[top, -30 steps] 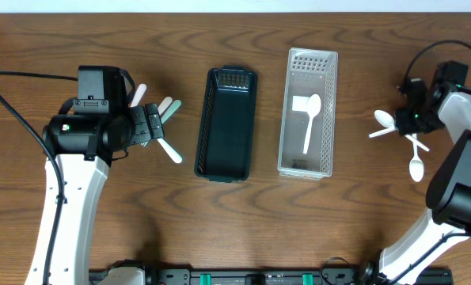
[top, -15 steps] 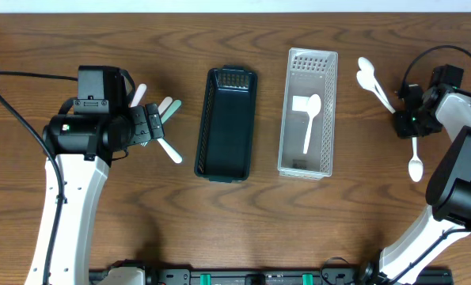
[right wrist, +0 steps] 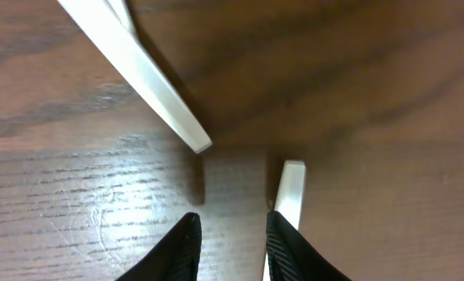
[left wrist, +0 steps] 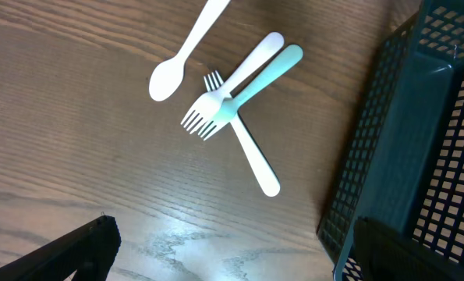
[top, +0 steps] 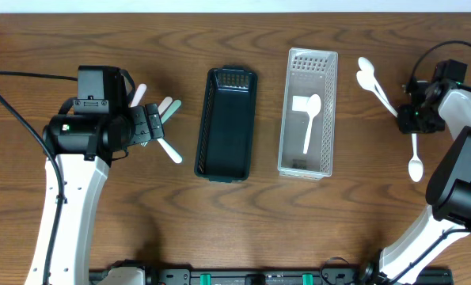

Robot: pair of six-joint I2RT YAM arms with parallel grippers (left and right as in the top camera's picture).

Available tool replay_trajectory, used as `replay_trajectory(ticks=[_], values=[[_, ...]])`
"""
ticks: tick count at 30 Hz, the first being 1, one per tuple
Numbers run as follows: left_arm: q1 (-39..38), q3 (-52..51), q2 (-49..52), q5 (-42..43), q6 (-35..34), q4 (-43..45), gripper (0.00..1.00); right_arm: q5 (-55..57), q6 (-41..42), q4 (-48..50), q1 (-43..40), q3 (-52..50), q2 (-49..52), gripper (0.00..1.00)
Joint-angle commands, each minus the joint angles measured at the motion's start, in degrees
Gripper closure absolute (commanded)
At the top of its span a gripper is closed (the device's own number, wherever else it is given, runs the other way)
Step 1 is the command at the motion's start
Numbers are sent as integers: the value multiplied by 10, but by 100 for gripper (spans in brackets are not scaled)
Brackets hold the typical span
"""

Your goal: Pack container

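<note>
Right wrist view: the right gripper [right wrist: 230, 234] is held slightly parted above the surface [right wrist: 76, 203], nothing clamped. A white spoon handle [right wrist: 291, 187] is seen just ahead of one fingertip, a second handle [right wrist: 138, 66] farther ahead.

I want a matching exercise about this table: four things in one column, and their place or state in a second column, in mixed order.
Column A
1. dark basket
2. clear basket
3. forks
4. three spoons

Column B
a. holds one white spoon
b. empty
c. on the table, left of the dark basket
d. on the table, right of the clear basket

Pairs: 1-b, 2-a, 3-c, 4-d.
</note>
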Motion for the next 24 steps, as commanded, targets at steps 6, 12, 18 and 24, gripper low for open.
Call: replay_trajectory(ticks=[6,12,18,24], values=[[3,12,0,-9,4,-2,2,27,190,-62,-26,9,0,71],[3,12,0,-9,4,-2,2,47,219,-89,-48,6,0,61],[3,12,0,-9,4,-2,2,48,212,-96,-51,-2,1,73],[3,12,0,-9,4,-2,2,47,213,-67,-47,-36,3,75]])
